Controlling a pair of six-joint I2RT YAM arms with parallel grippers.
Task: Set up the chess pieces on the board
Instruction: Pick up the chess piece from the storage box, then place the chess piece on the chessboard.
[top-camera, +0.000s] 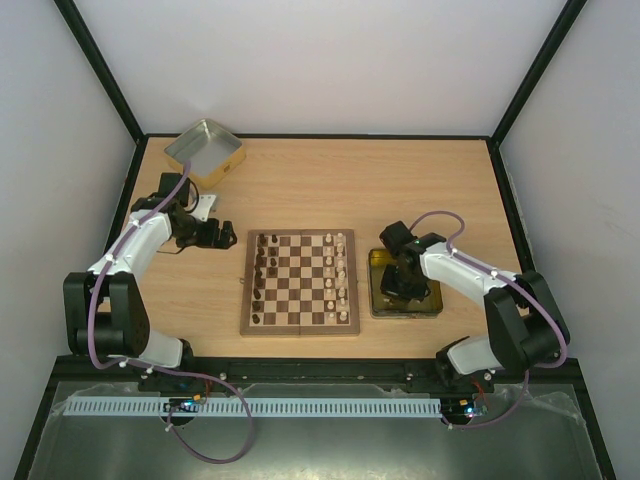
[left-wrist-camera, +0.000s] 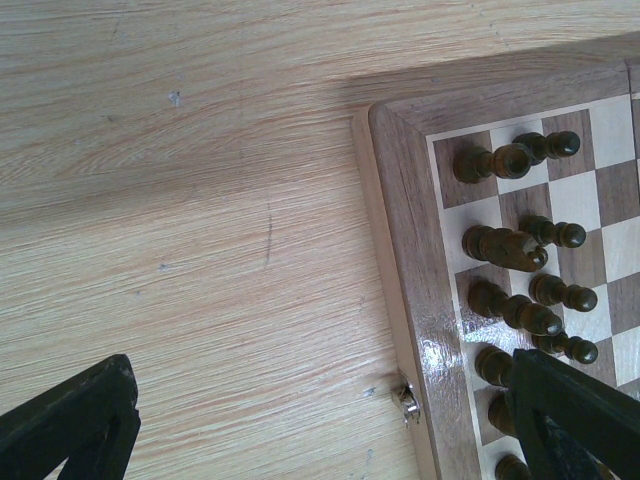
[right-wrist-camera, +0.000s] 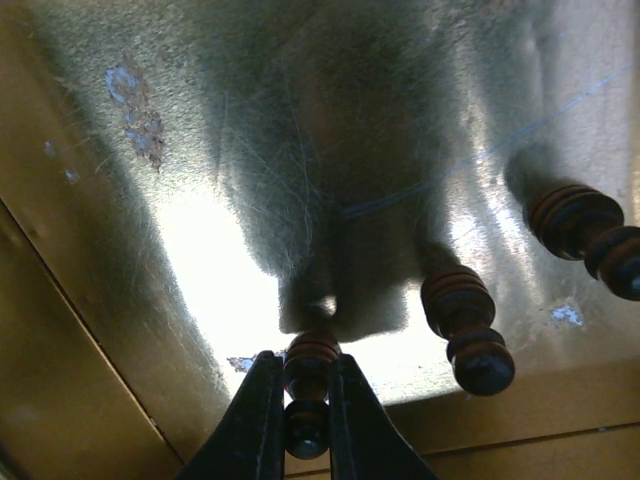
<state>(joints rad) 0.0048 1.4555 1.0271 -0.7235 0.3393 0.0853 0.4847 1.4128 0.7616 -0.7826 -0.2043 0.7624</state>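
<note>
Pinching a dark pawn (right-wrist-camera: 308, 372) with my right gripper (right-wrist-camera: 307, 425) inside the gold tin (right-wrist-camera: 80, 400), I see two more pawns (right-wrist-camera: 465, 325) standing on its floor. My left gripper (left-wrist-camera: 325, 400) gapes wide open beside the board (left-wrist-camera: 400, 250).

No writing, label, brand or number can be read anywhere I look. The board (top-camera: 299, 331), the yellow-gold tin (top-camera: 405, 313) and the silver tin (top-camera: 225, 165) show no lettering I can make out.
</note>
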